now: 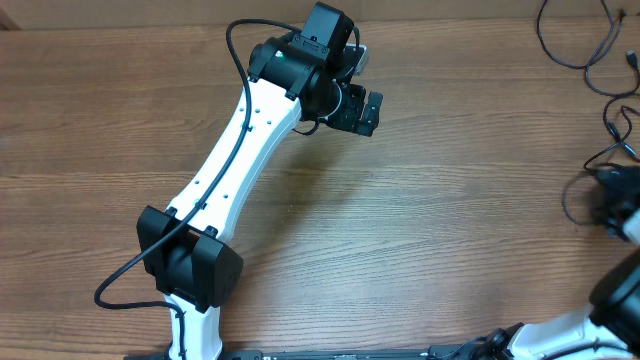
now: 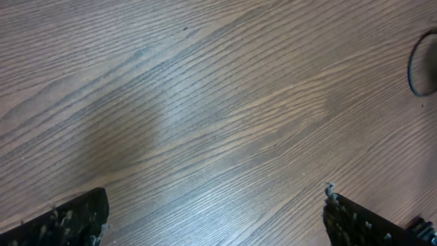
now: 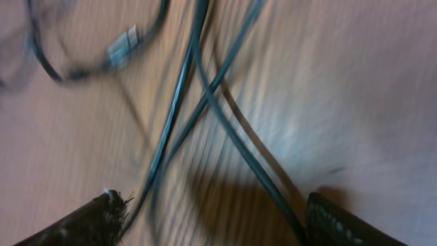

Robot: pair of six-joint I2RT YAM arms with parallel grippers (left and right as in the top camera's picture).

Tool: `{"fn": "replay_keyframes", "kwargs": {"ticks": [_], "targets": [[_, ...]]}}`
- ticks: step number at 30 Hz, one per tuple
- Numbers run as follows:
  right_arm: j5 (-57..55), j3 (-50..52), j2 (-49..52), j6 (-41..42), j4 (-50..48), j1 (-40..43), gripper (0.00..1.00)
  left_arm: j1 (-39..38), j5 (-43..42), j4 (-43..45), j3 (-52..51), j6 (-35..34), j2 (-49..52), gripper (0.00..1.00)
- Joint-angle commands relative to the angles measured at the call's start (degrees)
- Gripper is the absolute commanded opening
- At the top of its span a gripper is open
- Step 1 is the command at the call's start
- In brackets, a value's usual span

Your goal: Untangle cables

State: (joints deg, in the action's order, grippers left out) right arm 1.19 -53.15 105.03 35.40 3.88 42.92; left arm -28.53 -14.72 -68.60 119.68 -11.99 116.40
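Observation:
The cables (image 1: 600, 70) lie as thin black loose loops at the table's far right edge, partly cut off by the frame. In the right wrist view, blurred crossing strands (image 3: 205, 102) and a small plug connector (image 3: 123, 44) lie on the wood just ahead of my right gripper (image 3: 218, 219), whose fingers are spread wide with strands passing between them. In the overhead view my right gripper (image 1: 612, 205) sits at the right edge among the strands. My left gripper (image 1: 362, 112) is open over bare wood at the table's upper middle, far from the cables; a cable loop (image 2: 420, 65) shows at its view's right edge.
The wooden table (image 1: 420, 230) spans the view. The white left arm (image 1: 240, 150) stretches diagonally from its base at the front left, with its own thick black wire looping beside it. The right arm's base (image 1: 560, 335) sits at the front right corner.

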Motion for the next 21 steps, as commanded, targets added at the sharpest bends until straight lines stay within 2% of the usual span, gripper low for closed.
{"fn": "replay_keyframes", "kwargs": {"ticks": [1, 4, 9, 10, 11, 12, 13, 21], "targets": [[-4.5, -0.2, 0.9, -1.2, -4.0, -3.6, 0.80, -0.4, 0.3, -0.8, 0.8, 1.1, 0.5, 1.00], [-4.2, -2.2, 0.2, -1.3, -4.6, -5.0, 0.79, -0.4, 0.7, -1.4, 0.8, 1.8, 0.5, 1.00], [-2.7, -7.6, -2.3, -1.4, 1.7, -5.0, 0.77, -0.4, 2.1, -1.0, 0.8, 1.7, 0.5, 1.00], [-3.1, -8.4, -2.7, -1.5, 2.9, -4.9, 0.69, -0.4, 2.1, -0.9, 0.8, 1.7, 0.5, 1.00], [-4.4, -8.9, -3.0, -2.1, 3.7, -4.9, 0.51, -0.4, 2.1, -0.8, 0.8, 1.7, 0.5, 1.00], [-6.1, -8.9, -3.1, -3.1, 4.1, -4.9, 0.15, -0.4, 2.1, -0.7, 0.8, 1.7, 0.5, 1.00], [-8.9, -8.9, -3.1, -3.1, 5.4, -4.8, 0.04, -0.4, 2.1, -0.6, 0.8, 1.7, 0.5, 1.00], [-22.2, -6.4, -0.2, -4.2, 8.8, -3.9, 0.04, -0.4, 2.0, -0.6, 0.8, 1.7, 0.5, 1.00]]}}
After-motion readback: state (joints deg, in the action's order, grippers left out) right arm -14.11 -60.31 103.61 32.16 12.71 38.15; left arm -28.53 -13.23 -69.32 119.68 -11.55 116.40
